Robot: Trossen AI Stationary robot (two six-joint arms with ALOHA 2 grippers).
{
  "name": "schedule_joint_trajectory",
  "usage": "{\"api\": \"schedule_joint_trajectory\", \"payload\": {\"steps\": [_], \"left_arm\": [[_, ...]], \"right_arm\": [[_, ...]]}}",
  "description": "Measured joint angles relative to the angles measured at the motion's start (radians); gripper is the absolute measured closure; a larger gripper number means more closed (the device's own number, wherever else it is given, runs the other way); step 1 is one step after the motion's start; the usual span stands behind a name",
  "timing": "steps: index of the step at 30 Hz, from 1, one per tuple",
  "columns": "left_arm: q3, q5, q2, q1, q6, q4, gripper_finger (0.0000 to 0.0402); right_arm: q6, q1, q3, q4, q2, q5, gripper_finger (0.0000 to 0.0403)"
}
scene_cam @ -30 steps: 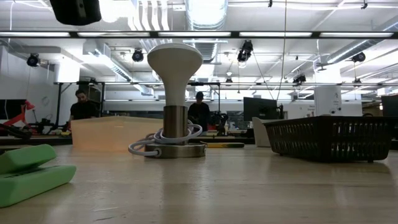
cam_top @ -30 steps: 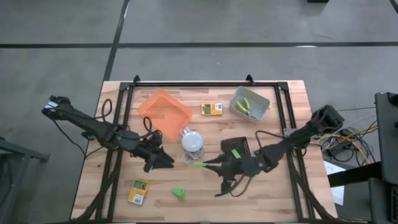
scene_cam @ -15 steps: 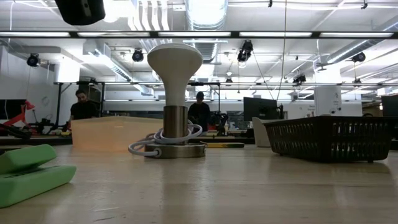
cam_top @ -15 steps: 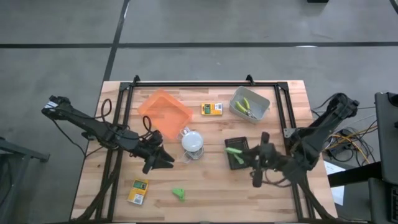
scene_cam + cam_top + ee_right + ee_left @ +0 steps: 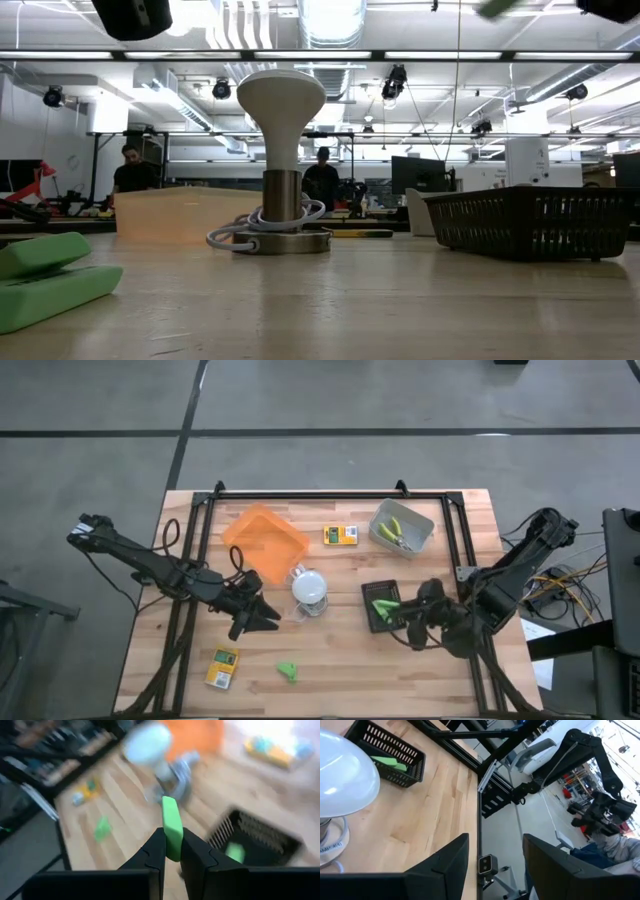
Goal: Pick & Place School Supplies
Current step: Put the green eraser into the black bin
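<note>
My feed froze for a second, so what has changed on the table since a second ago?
The right claw, shut on a green chunk, swung from the table's middle toward the right edge and now hangs beside the black basket. The left claw, the lamp, the orange tray and both yellow boxes stayed put.

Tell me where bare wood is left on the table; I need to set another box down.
Bare wood runs along the table front between the green chunk and the right gripper, and in the far left corner beside the orange tray. The middle is crowded: lamp, left gripper, black basket.
</note>
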Motion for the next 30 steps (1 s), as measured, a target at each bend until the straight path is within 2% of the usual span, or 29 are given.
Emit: {"api": "schedule_joint_trajectory", "payload": {"steps": [7, 10, 13, 16, 22, 30], "left_arm": [[0.0, 0.0, 0.0, 0.0, 0.022, 0.0, 0.0211], [0.0, -0.017, 0.0, 0.0, 0.023, 0.0, 0.0211], [0.0, -0.031, 0.0, 0.0, 0.023, 0.0, 0.0211], [0.0, -0.033, 0.0, 0.0, 0.023, 0.0, 0.0211], [0.0, -0.033, 0.001, 0.0, 0.023, 0.0, 0.0211], [0.0, -0.043, 0.001, -0.001, 0.023, 0.0, 0.0211]], "right_arm": [[0.281, -0.027, 0.0, -0.212, 0.0, -0.063, 0.0369], [0.318, -0.089, 0.0, -0.237, 0.002, -0.166, 0.0369], [0.307, -0.163, -0.005, -0.238, 0.024, -0.271, 0.0369], [0.248, -0.223, -0.005, -0.238, 0.064, -0.308, 0.0369], [0.138, -0.26, -0.006, -0.236, 0.155, -0.311, 0.0369], [0.126, -0.26, -0.009, -0.224, 0.291, -0.31, 0.0362]]}}
